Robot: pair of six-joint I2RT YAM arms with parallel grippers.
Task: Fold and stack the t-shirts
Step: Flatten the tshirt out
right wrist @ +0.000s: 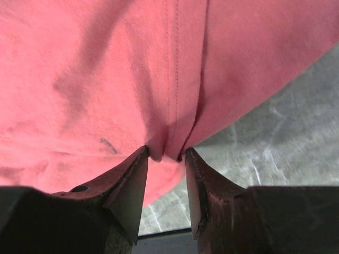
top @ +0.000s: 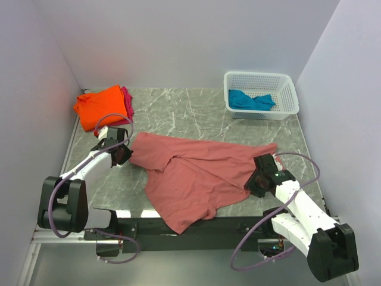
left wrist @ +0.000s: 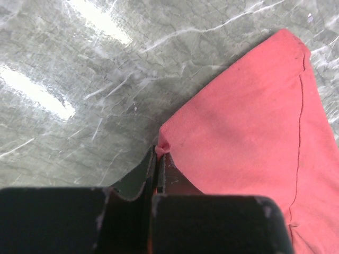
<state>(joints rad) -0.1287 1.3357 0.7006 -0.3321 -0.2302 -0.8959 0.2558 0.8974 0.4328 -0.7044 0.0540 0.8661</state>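
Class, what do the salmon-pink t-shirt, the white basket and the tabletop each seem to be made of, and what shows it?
The salmon-pink t-shirt looks like soft matte knit cloth, perhaps cotton: it creases and has stitched seams. The white basket seems moulded plastic, with regular mesh walls. The tabletop looks like grey marble with white veins and glossy glare; it may be laminate.

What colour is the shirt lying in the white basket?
Teal blue; the t-shirt in the basket shows best in the top external view.

The marble table (top: 202, 113) holds a salmon t-shirt (top: 196, 176), orange-topped pile (top: 102, 106), white basket (top: 257, 75).
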